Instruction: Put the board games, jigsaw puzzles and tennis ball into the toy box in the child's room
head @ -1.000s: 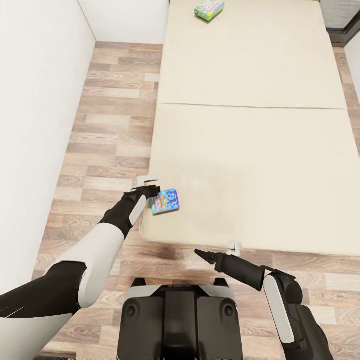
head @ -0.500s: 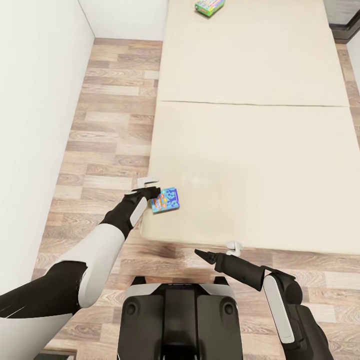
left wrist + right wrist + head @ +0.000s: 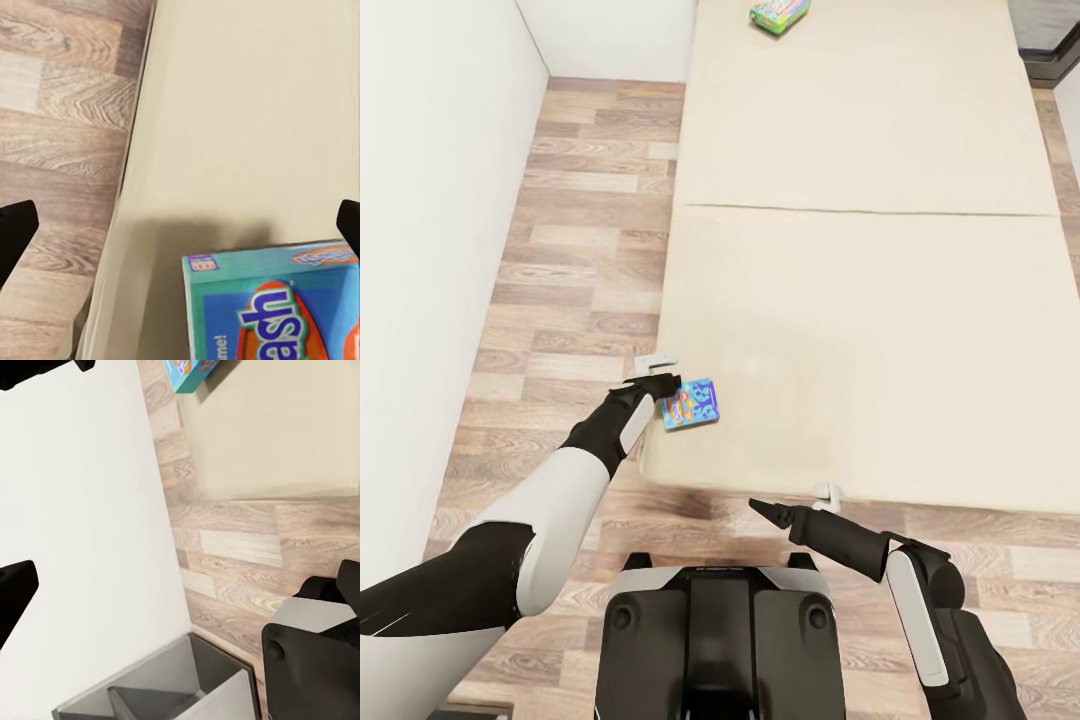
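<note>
A blue board game [image 3: 691, 403] lies flat near the front left corner of the bed [image 3: 880, 300]. In the left wrist view the same blue board game [image 3: 277, 304] sits close ahead on the beige mattress. My left gripper [image 3: 656, 370] hovers at the bed's left edge, right beside the box and open, with its fingers [image 3: 15, 234] spread wide and nothing between them. A second board game [image 3: 778, 14], white-green, rests at the far end of the bed. My right gripper [image 3: 794, 501] hangs open over the floor in front of the bed, holding nothing.
A white wall [image 3: 430, 250] runs along the left, with a strip of wood floor [image 3: 590, 230] between it and the bed. My base [image 3: 720, 640] stands just before the bed's front edge. A grey partitioned structure [image 3: 157, 690] shows low by the wall in the right wrist view.
The head view has shifted very slightly. Neither arm nor either game box has visibly moved.
</note>
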Tool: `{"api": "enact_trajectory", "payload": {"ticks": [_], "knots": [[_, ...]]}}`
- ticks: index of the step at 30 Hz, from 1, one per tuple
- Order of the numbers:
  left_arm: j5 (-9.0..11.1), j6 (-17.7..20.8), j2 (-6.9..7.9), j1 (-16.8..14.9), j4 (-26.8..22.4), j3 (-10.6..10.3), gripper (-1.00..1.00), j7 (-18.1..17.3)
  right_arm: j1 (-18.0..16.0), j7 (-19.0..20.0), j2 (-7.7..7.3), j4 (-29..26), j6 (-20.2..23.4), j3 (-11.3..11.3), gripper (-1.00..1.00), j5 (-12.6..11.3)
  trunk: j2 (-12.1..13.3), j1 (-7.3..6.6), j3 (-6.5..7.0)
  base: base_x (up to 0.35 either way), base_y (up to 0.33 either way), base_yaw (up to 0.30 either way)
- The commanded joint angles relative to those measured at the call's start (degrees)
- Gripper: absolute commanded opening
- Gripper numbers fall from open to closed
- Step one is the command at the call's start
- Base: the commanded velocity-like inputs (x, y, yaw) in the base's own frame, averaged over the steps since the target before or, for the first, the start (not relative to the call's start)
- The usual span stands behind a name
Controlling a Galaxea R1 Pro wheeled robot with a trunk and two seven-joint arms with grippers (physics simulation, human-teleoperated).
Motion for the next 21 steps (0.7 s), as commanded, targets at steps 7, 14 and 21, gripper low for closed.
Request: {"api": "enact_trajectory", "payload": {"ticks": [7, 14, 21], "knots": [[0.6, 0.16, -0.02, 0.0, -0.1, 0.01, 1.0, 0.29, -0.02, 0.28, 0.07, -0.02, 0.31, -0.14, 1.0, 0.11, -0.07, 0.04, -0.05, 0.095, 0.0, 0.0], [0.6, -0.4, -0.02, 0.0, -0.1, 0.01, 1.0, 0.33, -0.02, 0.28, 0.08, -0.02, 0.31, -0.14, 1.0, 0.09, -0.07, 0.04, -0.05, 0.1, 0.0, 0.0], [0.6, -0.52, -0.02, 0.0, -0.1, 0.01, 1.0, 0.34, -0.02, 0.22, 0.14, -0.02, 0.31, 0.64, 1.0, 0.18, -0.07, 0.04, -0.05, 0.134, -0.028, 0.0]]}}
